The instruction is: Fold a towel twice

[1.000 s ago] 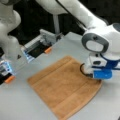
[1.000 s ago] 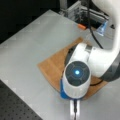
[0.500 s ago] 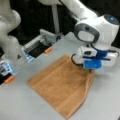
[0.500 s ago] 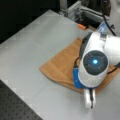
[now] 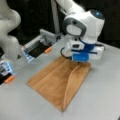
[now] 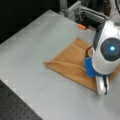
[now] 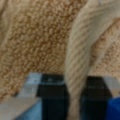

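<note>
Towel (image 5: 55, 82) lies on table (image 5: 105, 95), mostly flat, raised ridge running from 6 o'clock corner toward 1 o'clock. Gripper (image 7: 75, 97) at towel's 1 o'clock edge, pinching woven band between fingers (image 7: 52, 97), lifting edge for fold.

I see the orange-brown terry towel (image 5: 58, 82) lying spread on the table, one edge lifted into a raised ridge along its right side.

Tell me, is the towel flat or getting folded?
Getting folded: the gripper pinches the towel edge, lifting a flap.
</note>
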